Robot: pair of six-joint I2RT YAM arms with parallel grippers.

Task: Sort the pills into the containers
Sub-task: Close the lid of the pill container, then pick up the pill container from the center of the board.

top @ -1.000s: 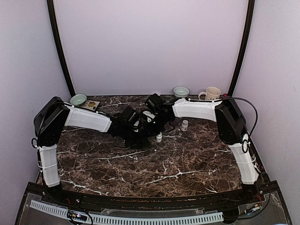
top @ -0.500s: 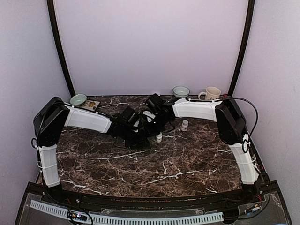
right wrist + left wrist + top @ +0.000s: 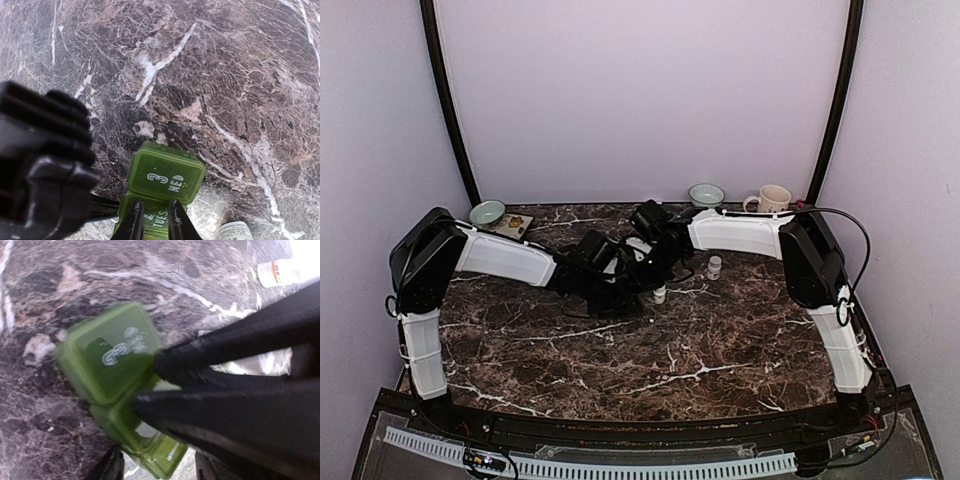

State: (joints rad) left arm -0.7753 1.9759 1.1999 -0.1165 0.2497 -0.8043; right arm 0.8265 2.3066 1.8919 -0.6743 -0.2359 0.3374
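Organiser (image 3: 166, 177), green, on desk (image 3: 225, 75), lower centre of right wrist view. Arms barely moved this past second, so sorting has not advanced. Right tool (image 3: 154, 210) slightly parted over TUES lid, empty. Left tool (image 3: 159, 462) straddles organiser, grip perhaps easing; cannot tell.

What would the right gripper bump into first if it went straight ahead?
Probably the green pill organizer, on its TUES lid. The right gripper points right at it, though the gap is hard to judge.
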